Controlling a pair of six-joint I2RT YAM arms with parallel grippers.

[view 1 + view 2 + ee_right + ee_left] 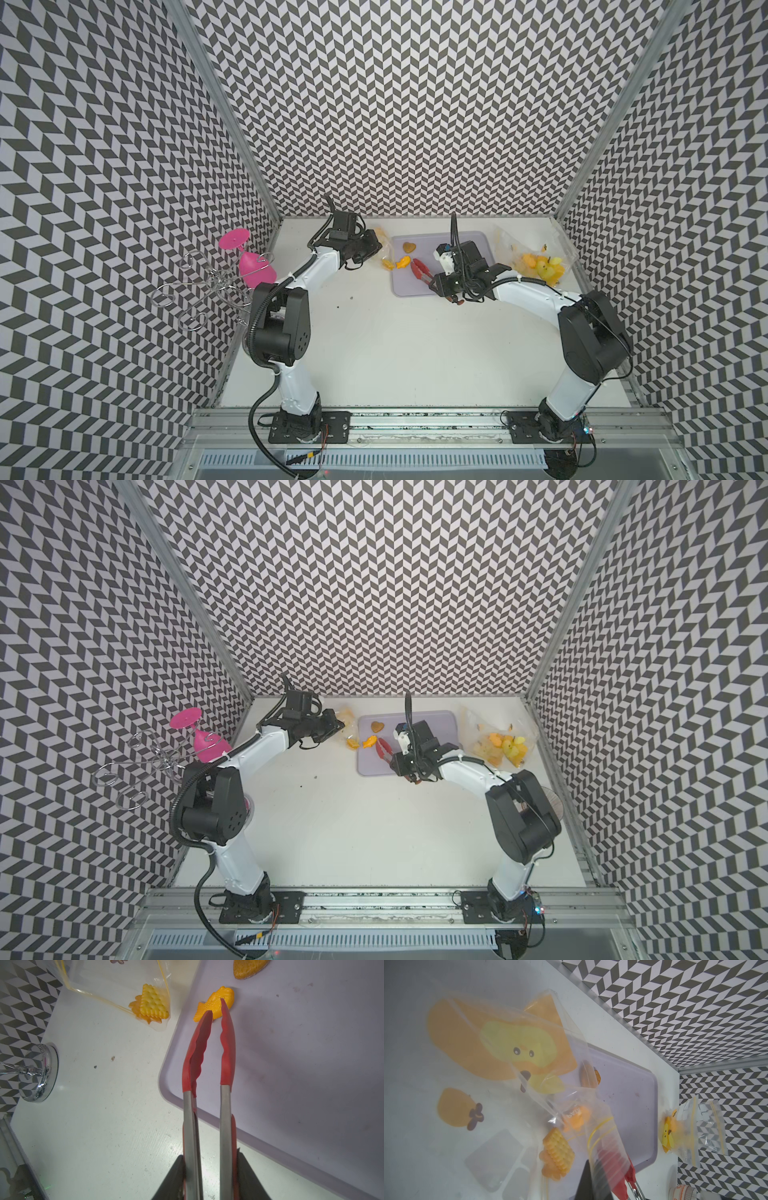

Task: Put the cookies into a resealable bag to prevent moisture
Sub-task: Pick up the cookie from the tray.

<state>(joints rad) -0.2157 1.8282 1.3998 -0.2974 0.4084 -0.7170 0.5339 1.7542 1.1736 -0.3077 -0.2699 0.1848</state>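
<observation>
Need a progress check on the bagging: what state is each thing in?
Bag: held by left tool, cookies inside.
Fish cookie: flat on tray, not bagged.
Heart cookie: on tray, not bagged.
Tongs: gripped by right tool, tips apart at fish cookie.

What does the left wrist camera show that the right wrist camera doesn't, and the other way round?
Only left wrist: a second bag by the wall. Only right wrist: a chrome stand base. Both: the square cookie in the near bag, the red tongs and the tray.
</observation>
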